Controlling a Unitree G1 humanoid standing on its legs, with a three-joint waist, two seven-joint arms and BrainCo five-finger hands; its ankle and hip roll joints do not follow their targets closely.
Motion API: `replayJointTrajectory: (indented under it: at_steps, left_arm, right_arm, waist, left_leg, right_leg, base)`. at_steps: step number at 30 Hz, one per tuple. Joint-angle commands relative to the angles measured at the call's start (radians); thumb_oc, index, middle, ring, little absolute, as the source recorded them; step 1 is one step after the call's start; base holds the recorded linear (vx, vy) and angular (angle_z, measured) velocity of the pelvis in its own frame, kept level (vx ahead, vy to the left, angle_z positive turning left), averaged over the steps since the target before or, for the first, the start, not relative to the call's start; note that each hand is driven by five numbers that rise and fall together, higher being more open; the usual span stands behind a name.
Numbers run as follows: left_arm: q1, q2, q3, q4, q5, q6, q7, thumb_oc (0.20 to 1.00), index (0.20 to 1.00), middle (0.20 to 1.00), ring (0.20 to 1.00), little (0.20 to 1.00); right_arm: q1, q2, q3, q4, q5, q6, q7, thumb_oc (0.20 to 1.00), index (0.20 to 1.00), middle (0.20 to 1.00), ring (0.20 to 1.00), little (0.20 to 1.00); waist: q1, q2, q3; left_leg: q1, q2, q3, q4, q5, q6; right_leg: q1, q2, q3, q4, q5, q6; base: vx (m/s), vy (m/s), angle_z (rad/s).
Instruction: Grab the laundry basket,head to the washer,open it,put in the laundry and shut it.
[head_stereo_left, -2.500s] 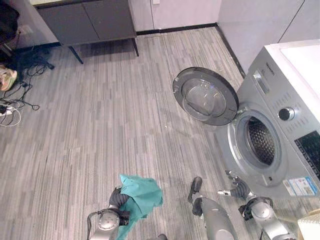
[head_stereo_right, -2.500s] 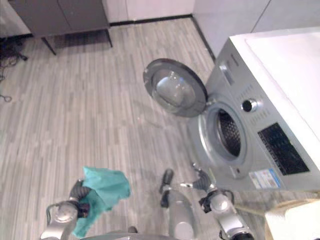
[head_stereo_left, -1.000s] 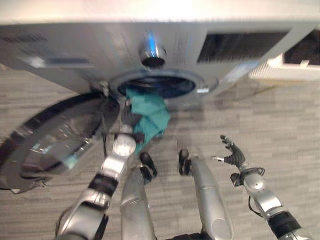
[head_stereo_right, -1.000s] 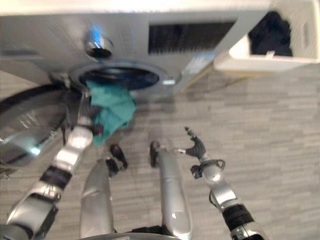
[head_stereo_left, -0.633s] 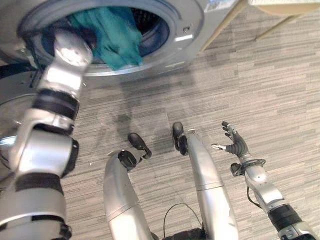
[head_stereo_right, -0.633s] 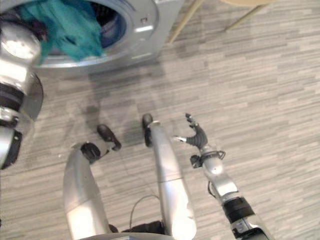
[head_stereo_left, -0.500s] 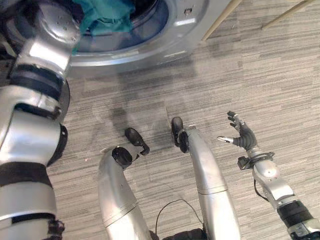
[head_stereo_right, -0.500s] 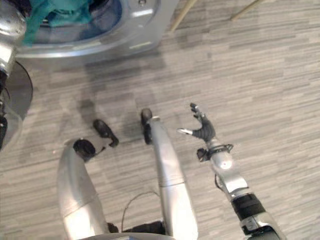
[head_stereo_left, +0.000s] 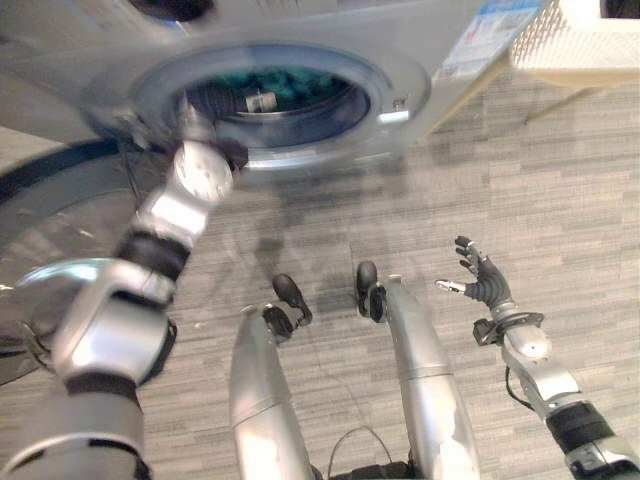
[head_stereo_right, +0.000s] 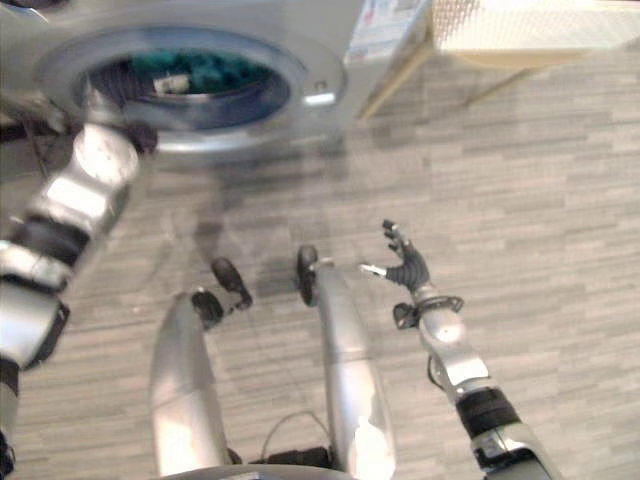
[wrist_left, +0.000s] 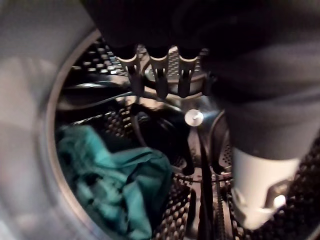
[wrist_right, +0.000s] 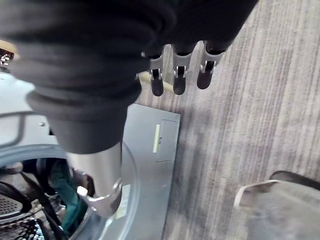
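With the teal laundry (wrist_left: 117, 192) lying loose in the drum (wrist_left: 200, 210) and our left hand (wrist_left: 160, 75) at the mouth, its fingers (wrist_left: 161, 80) relaxed and empty, we should draw clear before swinging the door (head_stereo_left: 60, 230) shut; our right hand (head_stereo_left: 485, 285) hangs open above the floor (head_stereo_left: 560, 200).

No print can be read. The blue-and-white sticker (head_stereo_left: 490, 30) on the silver-grey front-loading washer (head_stereo_left: 420, 60) carries lines too blurred to make out.

Head stereo pair looks steeply down at the washer (head_stereo_left: 300, 60) opening and floor (head_stereo_left: 560, 180). Left wrist view sits close inside the drum (wrist_left: 200, 200); right wrist view faces the washer front.
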Motion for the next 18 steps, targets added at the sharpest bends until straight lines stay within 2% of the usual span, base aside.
replayJointTrajectory:
  at_steps: [1, 2, 5, 6, 8, 10, 11, 12, 13, 14, 15, 16, 17, 18]
  left_arm:
    - [0.106, -0.062, 0.058, 0.009, -0.021, -0.046, -0.023, 1.0, 1.0, 1.0, 1.0, 1.0]
    - [0.113, -0.063, 0.061, 0.004, -0.019, -0.045, -0.023, 1.0, 1.0, 1.0, 1.0, 1.0]
    - [0.378, -0.149, 0.135, -0.066, -0.06, -0.054, -0.066, 1.0, 1.0, 1.0, 1.0, 1.0]
    - [0.521, -0.183, 0.173, -0.073, -0.081, -0.054, -0.095, 1.0, 1.0, 1.0, 1.0, 1.0]
    - [0.658, -0.198, 0.196, -0.09, -0.065, -0.047, -0.123, 1.0, 1.0, 1.0, 1.0, 1.0]
    - [0.72, -0.209, 0.213, -0.093, -0.069, -0.042, -0.136, 1.0, 1.0, 1.0, 1.0, 1.0]
    - [0.809, -0.23, 0.239, -0.072, -0.059, -0.033, -0.156, 1.0, 1.0, 1.0, 1.0, 1.0]
    - [0.81, -0.231, 0.239, -0.073, -0.059, -0.033, -0.156, 1.0, 1.0, 1.0, 1.0, 1.0]
    - [0.871, -0.245, 0.25, -0.048, -0.044, -0.027, -0.173, 1.0, 1.0, 1.0, 1.0, 1.0]
    - [0.888, -0.253, 0.25, -0.037, -0.044, -0.026, -0.179, 1.0, 1.0, 1.0, 1.0, 1.0]
    - [0.9, -0.265, 0.241, -0.005, -0.026, -0.026, -0.19, 1.0, 1.0, 1.0, 1.0, 1.0]
    - [0.9, -0.265, 0.241, -0.005, -0.026, -0.026, -0.19, 1.0, 1.0, 1.0, 1.0, 1.0]
    - [0.901, -0.274, 0.223, 0.036, -0.004, -0.021, -0.206, 1.0, 1.0, 1.0, 1.0, 1.0]
    - [0.907, -0.276, 0.221, 0.049, 0.004, -0.017, -0.215, 1.0, 1.0, 1.0, 1.0, 1.0]
  right_arm:
    - [0.054, 0.005, 0.005, -0.017, -0.074, 0.007, -0.03, 1.0, 1.0, 1.0, 1.0, 1.0]
    - [0.057, 0.003, 0.007, -0.018, -0.075, 0.007, -0.03, 1.0, 1.0, 1.0, 1.0, 1.0]
    - [0.085, 0.011, -0.022, 0.026, -0.112, 0.037, -0.036, 1.0, 1.0, 1.0, 1.0, 1.0]
    - [0.11, 0.011, -0.04, 0.063, -0.122, 0.049, -0.035, 1.0, 1.0, 1.0, 1.0, 1.0]
    - [0.142, 0.011, -0.062, 0.084, -0.134, 0.057, -0.021, 1.0, 1.0, 1.0, 1.0, 1.0]
    - [0.157, 0.012, -0.068, 0.099, -0.143, 0.065, -0.015, 1.0, 1.0, 1.0, 1.0, 1.0]
    - [0.181, 0.015, -0.081, 0.123, -0.162, 0.072, -0.001, 1.0, 1.0, 1.0, 1.0, 1.0]
    - [0.182, 0.015, -0.081, 0.123, -0.163, 0.072, -0.001, 1.0, 1.0, 1.0, 1.0, 1.0]
    - [0.199, 0.024, -0.087, 0.152, -0.175, 0.074, 0.01, 1.0, 1.0, 1.0, 1.0, 1.0]
    - [0.2, 0.026, -0.085, 0.163, -0.178, 0.074, 0.016, 1.0, 1.0, 1.0, 1.0, 1.0]
    - [0.201, 0.031, -0.088, 0.19, -0.182, 0.07, 0.025, 1.0, 1.0, 1.0, 1.0, 1.0]
    - [0.201, 0.032, -0.088, 0.19, -0.182, 0.07, 0.025, 1.0, 1.0, 1.0, 1.0, 1.0]
    - [0.205, 0.038, -0.092, 0.22, -0.182, 0.07, 0.031, 1.0, 1.0, 1.0, 1.0, 1.0]
    - [0.209, 0.04, -0.094, 0.235, -0.186, 0.073, 0.033, 1.0, 1.0, 1.0, 1.0, 1.0]
  waist:
    - [-0.003, 0.001, -0.038]
    - [-0.004, -0.001, -0.034]
    - [0.02, -0.01, -0.042]
    - [0.036, -0.018, -0.043]
    - [0.052, -0.021, -0.057]
    - [0.059, -0.023, -0.062]
    - [0.068, -0.025, -0.085]
    - [0.068, -0.026, -0.082]
    - [0.085, -0.033, -0.106]
    - [0.097, -0.035, -0.114]
    - [0.113, -0.043, -0.129]
    - [0.112, -0.043, -0.131]
    - [0.108, -0.046, -0.161]
    - [0.103, -0.045, -0.181]
  left_leg:
    - [0.13, 0.025, -0.015, -0.077, -0.005, -0.027]
    - [0.143, 0.023, -0.012, -0.087, -0.001, -0.027]
    - [0.357, -0.013, 0.018, -0.265, 0.045, -0.042]
    - [0.484, -0.035, 0.028, -0.364, 0.08, -0.054]
    - [0.595, -0.051, 0.035, -0.449, 0.102, -0.057]
    - [0.661, -0.062, 0.039, -0.494, 0.114, -0.058]
    - [0.752, -0.083, 0.037, -0.557, 0.128, -0.057]
    - [0.759, -0.083, 0.038, -0.562, 0.129, -0.057]
    - [0.826, -0.113, 0.019, -0.632, 0.167, -0.05]
    - [0.854, -0.138, -0.025, -0.657, 0.17, -0.051]
    - [0.893, -0.204, -0.133, -0.688, 0.172, -0.062]
    - [0.892, -0.205, -0.134, -0.691, 0.175, -0.062]
    - [0.942, -0.23, -0.168, -0.734, 0.155, -0.058]
    - [0.965, -0.228, -0.157, -0.755, 0.149, -0.053]
  right_leg:
    - [0.122, -0.026, 0.03, -0.171, 0.03, 0.102]
    - [0.133, -0.026, 0.031, -0.178, 0.033, 0.102]
    - [0.334, -0.028, 0.028, -0.335, 0.075, 0.122]
    - [0.47, -0.023, 0.023, -0.433, 0.101, 0.133]
    - [0.583, -0.018, 0.02, -0.522, 0.122, 0.147]
    - [0.645, -0.014, 0.023, -0.565, 0.134, 0.151]
    - [0.738, -0.005, 0.026, -0.637, 0.154, 0.164]
    - [0.744, -0.005, 0.027, -0.64, 0.156, 0.165]
    - [0.812, 0.005, 0.036, -0.718, 0.199, 0.169]
    - [0.846, 0.008, 0.044, -0.751, 0.206, 0.174]
    - [0.912, 0.016, 0.067, -0.82, 0.226, 0.181]
    - [0.911, 0.016, 0.067, -0.823, 0.229, 0.181]
    - [0.953, 0.023, 0.095, -0.873, 0.25, 0.19]
    - [0.969, 0.024, 0.104, -0.893, 0.256, 0.195]
  base:
    - [0.0, -0.006, 0.27]
    - [0.02, -0.013, 0.17]
    - [0.09, -0.005, 0.14]
    - [0.19, -0.005, 0.14]
    - [0.21, 0.019, 0.13]
    - [0.17, 0.037, -0.02]
    - [0.14, 0.034, -0.04]
    - [0.22, 0.069, -0.07]
    - [0.13, 0.066, -0.1]
    - [0.24, 0.11, -0.47]
    - [0.16, 0.074, -0.65]
    - [0.23, 0.09, -0.79]
    - [0.19, 0.074, -0.57]
    - [0.2, 0.076, -0.45]
